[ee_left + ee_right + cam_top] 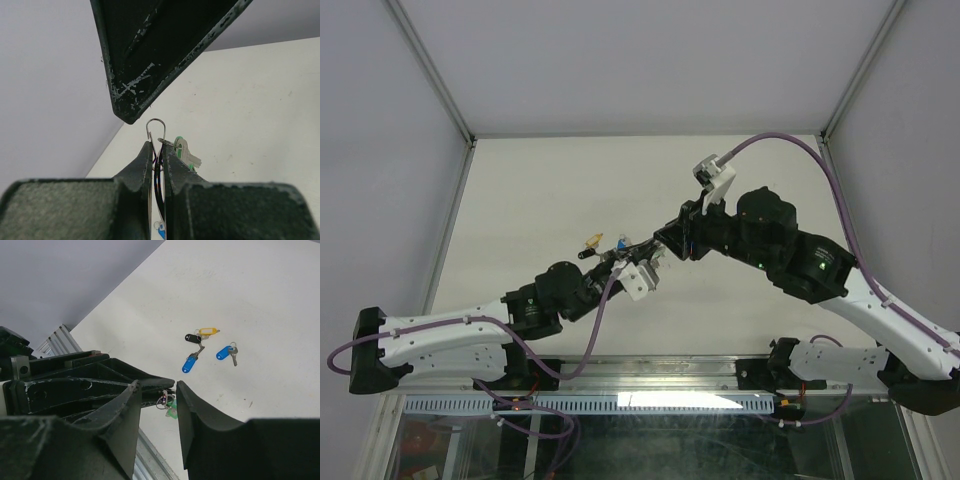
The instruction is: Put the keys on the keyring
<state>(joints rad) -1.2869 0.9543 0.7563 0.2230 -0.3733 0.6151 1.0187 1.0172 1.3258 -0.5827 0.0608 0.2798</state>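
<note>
- White tabletop (520,200), grey walls (370,120) round it, alu posts (430,70) at corners.
- L gripper (157,150) clamped on keyring (156,125), up off tabletop; green-cap key (186,152) hangs on it.
- R gripper (157,386) jaws apart, just beside keyring, holding nothing.
- Loose keys (189,364) w/ blue, black, yellow tags lie on tabletop.

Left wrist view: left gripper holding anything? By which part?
The keyring, pinched across its wire by the left gripper; the loop's top sticks out above the tips, a green-capped key hanging beside.

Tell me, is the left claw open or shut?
Shut: the left gripper has its dark fingers pinched on the thin round silver wire keyring.
</note>
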